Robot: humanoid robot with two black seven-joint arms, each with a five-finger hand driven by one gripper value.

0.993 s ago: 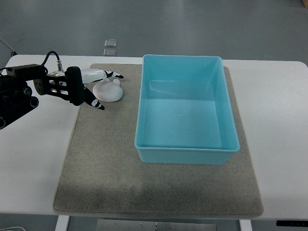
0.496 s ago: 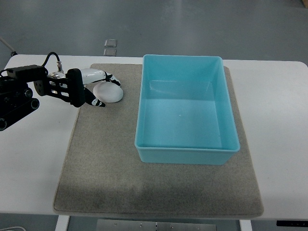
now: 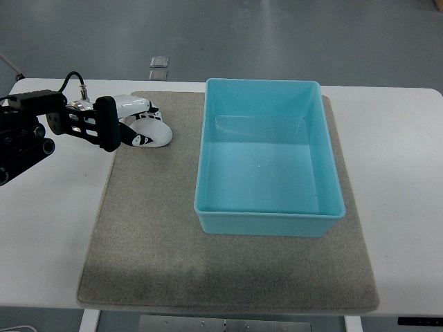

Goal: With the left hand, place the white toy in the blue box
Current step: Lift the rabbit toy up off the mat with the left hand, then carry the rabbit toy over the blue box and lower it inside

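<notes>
Left hand (image 3: 135, 124) grasping white toy (image 3: 154, 133) near mat (image 3: 152, 235) far-left edge; blue box (image 3: 266, 214) just right, free mat between. Toy round, smooth.

left hand (image 3: 131, 124) fingers curled on white toy (image 3: 154, 132) | blue box (image 3: 266, 214) beside

Black left arm (image 3: 28, 135), black cable (image 3: 69, 81), white-and-black left hand (image 3: 135, 124)

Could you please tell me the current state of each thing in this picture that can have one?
Left robot hand: fingers curled around the white toy, at the mat's far left corner.
White toy: gripped, not yet in the box.
Blue box: open-topped, empty, upright on the mat.
Grey mat: lying flat on the table.
</notes>
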